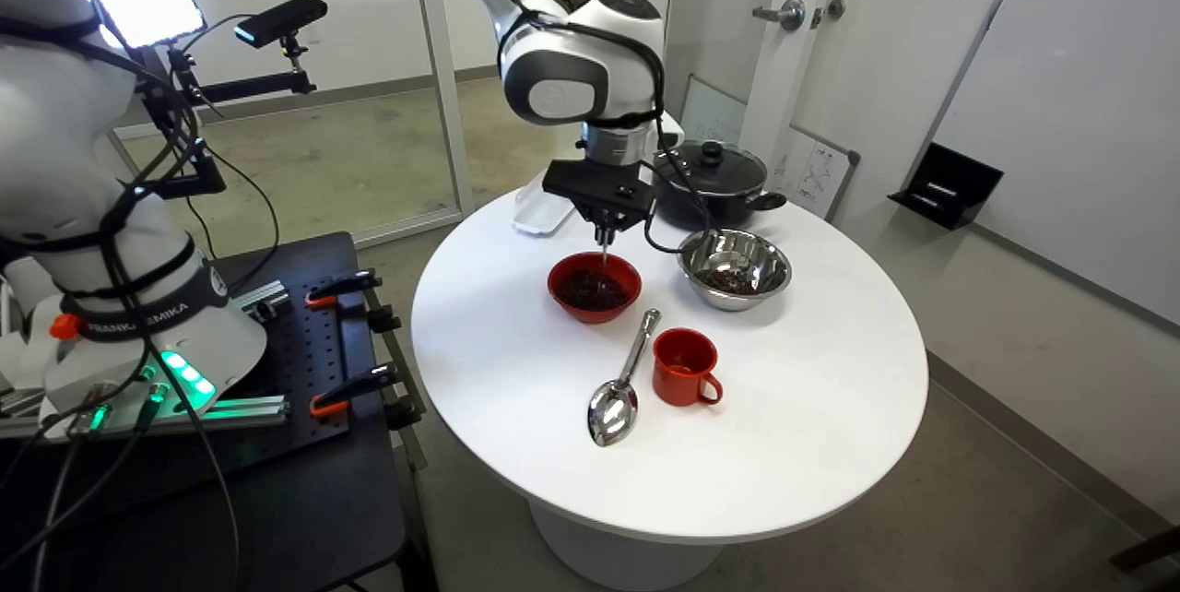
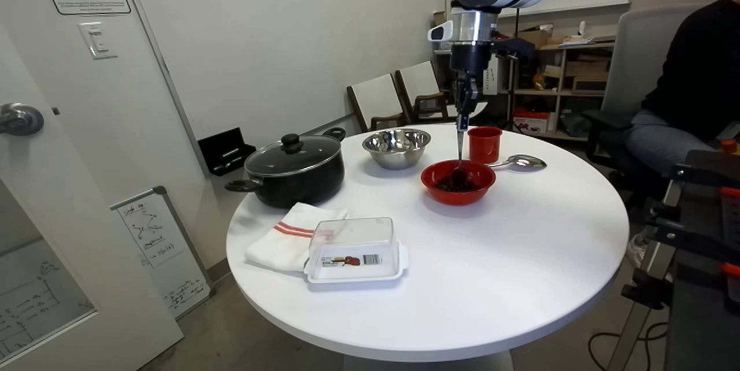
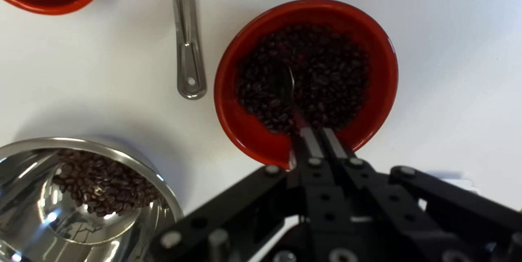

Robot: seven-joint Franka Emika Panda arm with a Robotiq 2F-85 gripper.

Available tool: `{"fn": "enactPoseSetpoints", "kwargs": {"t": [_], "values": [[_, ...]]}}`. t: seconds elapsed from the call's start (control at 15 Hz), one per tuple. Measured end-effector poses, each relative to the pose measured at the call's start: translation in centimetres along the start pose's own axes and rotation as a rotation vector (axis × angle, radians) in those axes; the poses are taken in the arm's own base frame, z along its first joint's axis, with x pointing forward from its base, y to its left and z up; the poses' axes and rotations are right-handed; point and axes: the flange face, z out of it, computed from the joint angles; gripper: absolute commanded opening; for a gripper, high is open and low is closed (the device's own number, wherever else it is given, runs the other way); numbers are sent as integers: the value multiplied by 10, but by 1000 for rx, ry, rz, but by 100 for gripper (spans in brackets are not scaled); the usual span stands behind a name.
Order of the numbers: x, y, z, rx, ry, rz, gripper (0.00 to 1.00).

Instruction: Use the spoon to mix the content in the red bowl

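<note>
The red bowl (image 1: 576,311) stands on the white table with dark beans in it, and shows in both exterior views (image 2: 458,197). My gripper (image 1: 605,236) is above the bowl, pointing down, and is shut on the spoon (image 2: 461,144). The spoon's thin handle runs down from the fingertips, nearly upright. Its head is down among the beans and mostly hidden. In the wrist view, the fingertips (image 3: 322,133) overlap the near side of the bowl (image 3: 248,125), and a bright edge of the spoon (image 3: 291,79) shows among the beans.
A larger metal spoon (image 1: 612,411) lies beside a red mug (image 1: 678,380). A steel bowl (image 1: 737,300) with beans stands near the red bowl. A lidded black pot (image 2: 306,180), a striped towel (image 2: 277,247) and a clear-lidded dish (image 2: 354,249) are also on the table.
</note>
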Motion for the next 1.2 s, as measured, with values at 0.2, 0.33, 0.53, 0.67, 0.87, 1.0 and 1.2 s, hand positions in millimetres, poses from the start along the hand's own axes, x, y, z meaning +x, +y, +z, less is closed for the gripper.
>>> {"fn": "enactPoseSetpoints", "kwargs": {"t": [0.2, 0.33, 0.53, 0.67, 0.87, 1.0, 1.2], "values": [[-1, -2, 2, -8, 5, 1, 1], [0, -5, 4, 7, 5, 5, 1], [2, -14, 7, 62, 0, 18, 1], [2, -20, 8, 102, -7, 27, 1], [4, -22, 7, 129, 20, 34, 1], [5, -21, 6, 128, 52, 36, 1], [4, -19, 5, 130, 74, 35, 1]]}}
